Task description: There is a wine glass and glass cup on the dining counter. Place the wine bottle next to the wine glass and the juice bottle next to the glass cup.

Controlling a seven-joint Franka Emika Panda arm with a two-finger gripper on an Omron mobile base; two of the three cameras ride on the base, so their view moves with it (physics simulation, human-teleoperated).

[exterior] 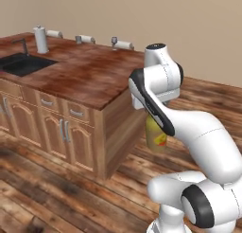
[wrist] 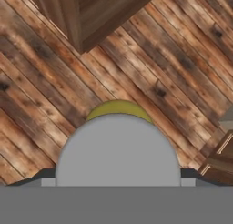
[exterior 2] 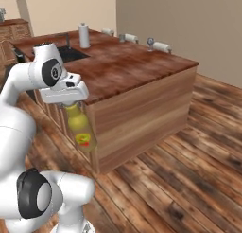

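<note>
1 juice bottle (exterior 2: 81, 130) hangs upright under the gripper (exterior 2: 71, 103), its neck up between the jaws, which are clamped on it; the yellow body with its red-orange label is clear of the floor, just off the near corner of the dining counter (exterior 2: 137, 66) and below its top. In the left base view the same bottle (exterior: 155, 135) peeks out at 6 o'clock from the wrist, half hidden by the forearm. From the hand camera its yellow shoulder (wrist: 118, 110) curves over a grey disc, with plank floor beyond and the counter corner at 12 o'clock.

On the counter: 1 black sink (exterior: 21, 64) with 1 tap at the far left end, 1 tall white paper-towel roll (exterior: 40, 39) at 12 o'clock of the sink; 3 white stool backs show behind the back edge. 1 wine glass (exterior 2: 151, 41) stands beside the stool back nearest the corner; a small greyish glass cup (exterior: 78, 39) sits by the middle one
</note>
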